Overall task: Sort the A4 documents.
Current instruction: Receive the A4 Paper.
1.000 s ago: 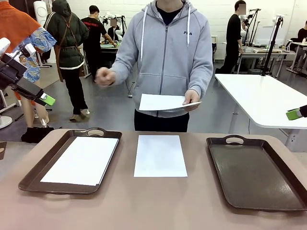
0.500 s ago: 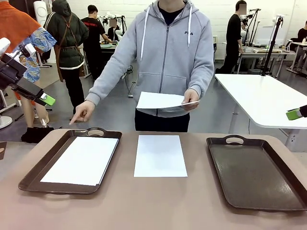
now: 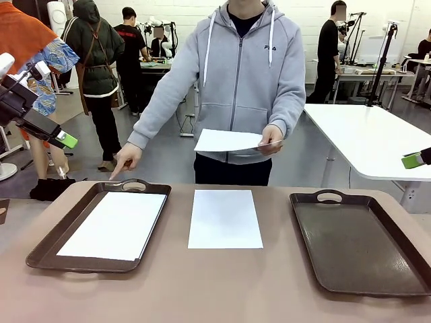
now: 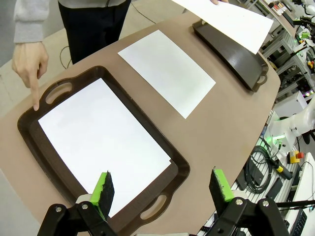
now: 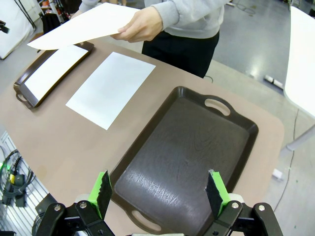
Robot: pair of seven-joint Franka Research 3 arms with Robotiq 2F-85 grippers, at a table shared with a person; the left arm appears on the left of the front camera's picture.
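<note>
One A4 document [image 3: 114, 225] lies flat in the left tray [image 3: 66, 225], so the sorting is begun but far from finished. A second sheet [image 3: 225, 218] lies on the bare table [image 3: 202, 289] between the two trays, touching neither. A third sheet [image 3: 225, 140] is in the person's holding hand [image 3: 271, 138] beyond the far edge of the table. The right tray [image 3: 360, 245] has nothing in it. The person's pointing hand [image 3: 126, 158] aims a finger down at the far handle of the left tray, which I read as a cue that the next sheet belongs there. The left gripper [image 4: 165, 184] hangs raised at the left, facing that tray, jaws spread wide and holding nothing. The right gripper [image 5: 158, 189] hangs raised at the right, facing the empty tray, likewise wide open with nothing in it. At least the middle sheet and the held one are left to place.
</note>
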